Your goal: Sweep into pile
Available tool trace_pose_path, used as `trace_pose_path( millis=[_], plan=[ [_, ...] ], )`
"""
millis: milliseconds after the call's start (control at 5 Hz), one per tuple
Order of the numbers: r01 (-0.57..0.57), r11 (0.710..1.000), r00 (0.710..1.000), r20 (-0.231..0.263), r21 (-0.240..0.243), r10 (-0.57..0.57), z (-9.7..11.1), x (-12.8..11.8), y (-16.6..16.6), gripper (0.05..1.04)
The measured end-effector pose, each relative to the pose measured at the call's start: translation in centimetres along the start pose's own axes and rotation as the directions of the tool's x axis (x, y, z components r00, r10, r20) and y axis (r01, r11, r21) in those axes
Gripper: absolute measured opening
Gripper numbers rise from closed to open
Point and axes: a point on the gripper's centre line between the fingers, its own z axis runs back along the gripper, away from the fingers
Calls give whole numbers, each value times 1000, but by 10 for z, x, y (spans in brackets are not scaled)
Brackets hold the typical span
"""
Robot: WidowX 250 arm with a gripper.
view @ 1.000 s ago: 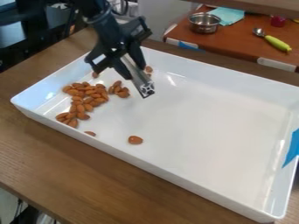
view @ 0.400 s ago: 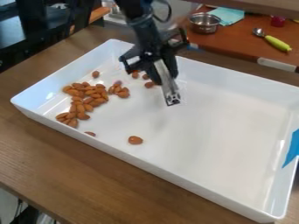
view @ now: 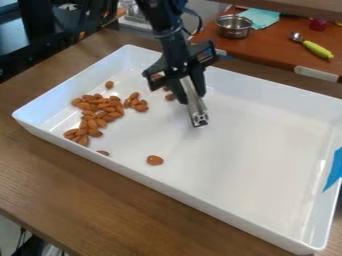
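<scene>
I hold one silver metal bar [view: 198, 112] between the two fingers of my black gripper [view: 190, 86], which are closed upon its upper part. The bar slants downward, I think so that its free end can push the brown almonds [view: 93, 113]; whether it touches the floor of the white rectangular tray [view: 234, 217], I cannot tell. The raised walls should keep the almonds from falling onto the brown wooden surface [view: 47, 175].

Most almonds lie in one heap at the tray's left end, perhaps two dozen, too crowded to count exactly. Beside it is a small cluster of about five. Apart lie one above the heap, one by the near wall, one nearer the middle, and about three near my gripper. These strays probably need sweeping inward.
</scene>
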Motion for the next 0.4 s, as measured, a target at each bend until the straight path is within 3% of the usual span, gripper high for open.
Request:
trace_pose_path(
  millis=[400],
  plan=[
    [-77, 997, 996, 37, 17, 76, -6, 29, 12, 328]
  ],
)
